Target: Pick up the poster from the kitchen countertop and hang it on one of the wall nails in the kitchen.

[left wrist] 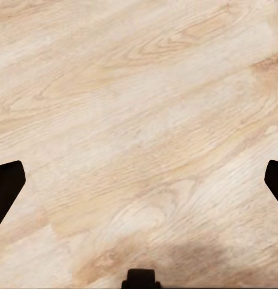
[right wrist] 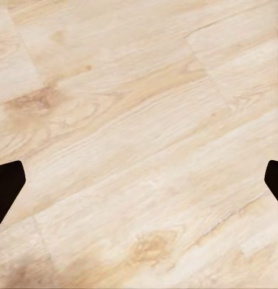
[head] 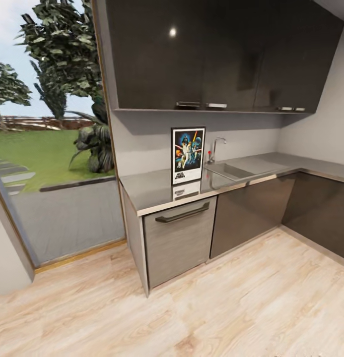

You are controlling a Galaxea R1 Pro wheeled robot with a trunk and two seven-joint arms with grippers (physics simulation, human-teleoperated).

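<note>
Currently we are on approach: the poster (head: 188,155) stands upright on the kitchen countertop (head: 152,191), left of the sink (head: 230,171). Both grippers (left wrist: 139,180) (right wrist: 139,180) hang spread wide, empty, over the floor (head: 231,302); next, drive closer.

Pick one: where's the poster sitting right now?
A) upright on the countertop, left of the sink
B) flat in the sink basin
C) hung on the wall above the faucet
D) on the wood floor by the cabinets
A: in the head view the poster stands upright on the kitchen countertop, against the grey wall, with the sink and faucet to its right.
</note>
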